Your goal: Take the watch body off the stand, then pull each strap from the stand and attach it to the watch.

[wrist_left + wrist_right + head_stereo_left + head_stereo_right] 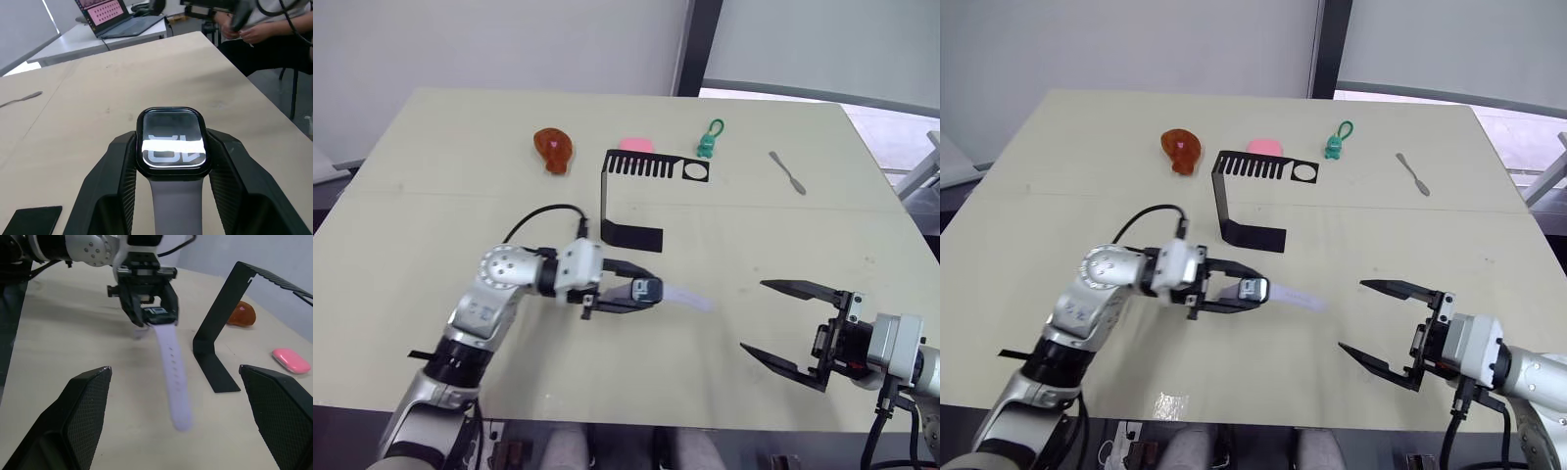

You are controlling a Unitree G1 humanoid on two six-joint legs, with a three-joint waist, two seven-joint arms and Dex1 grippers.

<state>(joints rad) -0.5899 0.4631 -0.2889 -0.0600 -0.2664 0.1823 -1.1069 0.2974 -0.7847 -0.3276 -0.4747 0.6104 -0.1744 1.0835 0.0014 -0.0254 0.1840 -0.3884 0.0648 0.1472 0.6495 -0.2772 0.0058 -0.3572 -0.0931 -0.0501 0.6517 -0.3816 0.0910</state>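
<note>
The left claw [641, 291] is clamped on the watch body [647, 289], its two black fingers [112, 186] pressing the case from either side, and it holds the piece near the middle of the desk [431, 196], in front of the stand [636, 201]. The dark screen with its pale digits shows plainly in the left wrist view. One lavender strap [687, 297] is already joined to the watch body and trails out from it toward the robot's right, held above the desk top. The stand sits upright a little farther back, its flat base just behind the left claw and its slotted comb top reaching toward the round hole at the far end. The right claw [781, 323] hangs over the near right part of the desk with its fingers spread wide apart, gripping nothing, well apart from the watch. Along the back of the desk lie a brown-orange lump [553, 149], a pink oval thing [636, 145] just behind the stand's comb, a green keychain figure [708, 140] and a grey metal tool [787, 172]. In the left wrist view a seated person [264, 29] is beyond the desk.
</note>
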